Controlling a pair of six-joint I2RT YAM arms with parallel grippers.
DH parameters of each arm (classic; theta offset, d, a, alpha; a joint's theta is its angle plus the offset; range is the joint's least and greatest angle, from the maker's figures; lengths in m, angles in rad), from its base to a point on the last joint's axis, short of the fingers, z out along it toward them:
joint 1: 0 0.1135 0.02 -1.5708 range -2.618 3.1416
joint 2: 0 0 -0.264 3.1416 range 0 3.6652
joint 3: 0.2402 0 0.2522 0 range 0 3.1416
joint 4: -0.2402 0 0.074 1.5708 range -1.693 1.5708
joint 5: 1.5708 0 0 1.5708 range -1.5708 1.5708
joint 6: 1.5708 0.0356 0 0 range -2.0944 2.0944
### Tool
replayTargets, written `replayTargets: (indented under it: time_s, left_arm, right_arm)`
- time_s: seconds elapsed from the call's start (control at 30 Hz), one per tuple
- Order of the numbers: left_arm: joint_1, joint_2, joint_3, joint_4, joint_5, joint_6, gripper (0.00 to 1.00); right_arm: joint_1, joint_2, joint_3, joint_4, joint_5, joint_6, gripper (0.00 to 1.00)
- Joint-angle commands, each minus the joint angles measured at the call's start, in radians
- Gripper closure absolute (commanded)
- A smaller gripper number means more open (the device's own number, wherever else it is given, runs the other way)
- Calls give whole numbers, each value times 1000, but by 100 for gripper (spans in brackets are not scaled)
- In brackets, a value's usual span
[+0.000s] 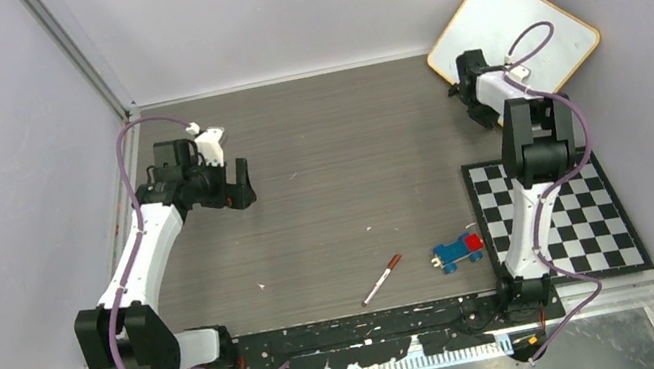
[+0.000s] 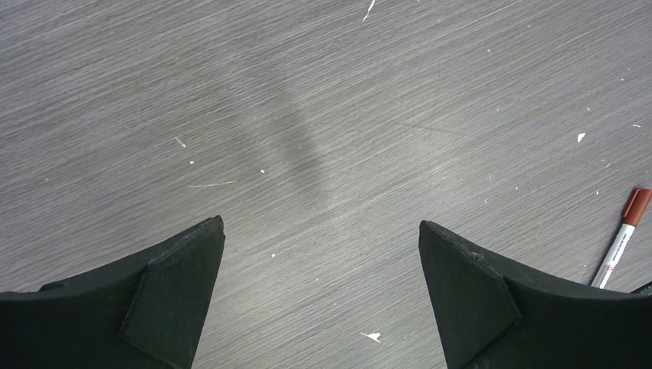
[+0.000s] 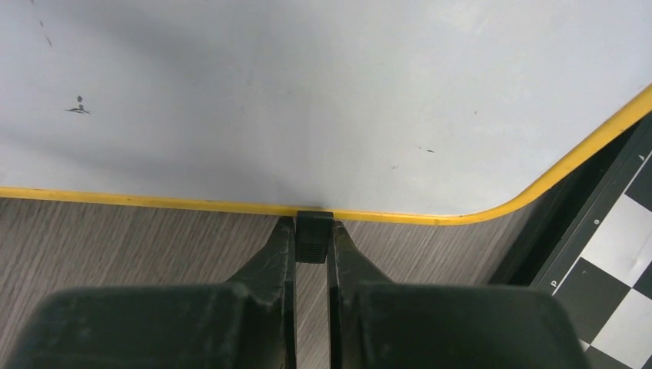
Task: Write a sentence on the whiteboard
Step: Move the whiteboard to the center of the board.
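The whiteboard (image 1: 517, 19), white with a yellow rim, lies turned like a diamond at the far right corner of the table; it fills the top of the right wrist view (image 3: 307, 92). My right gripper (image 1: 475, 108) (image 3: 313, 225) is at the board's near-left edge, shut on a small black tab (image 3: 314, 237) on the yellow rim. A marker (image 1: 382, 279) with a red-brown cap lies on the table near the front middle; it also shows at the right edge of the left wrist view (image 2: 619, 242). My left gripper (image 1: 240, 185) (image 2: 321, 224) is open and empty over bare table at the left.
A black-and-white checkerboard mat (image 1: 562, 214) (image 3: 615, 254) lies at the right, just in front of the whiteboard. A blue and red toy car (image 1: 458, 251) stands at the mat's near-left corner. Small white specks are scattered on the grey wood-grain table (image 1: 338, 152).
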Motion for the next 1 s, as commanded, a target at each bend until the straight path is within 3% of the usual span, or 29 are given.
replayTargets:
  time_s: [0.0,0.37,0.97]
  left_arm:
    - [4,-8,10,2,21,8,0]
    - [4,-8,10,6,17,2,0]
    - [22,-16,38,-23,66,4,0]
  right_arm:
    - [23,-56,-49,97,-87,-105,100]
    - [100,-161,-215,253,-268,-259,100]
    - [315,-167,-238,248,-682,-618,100]
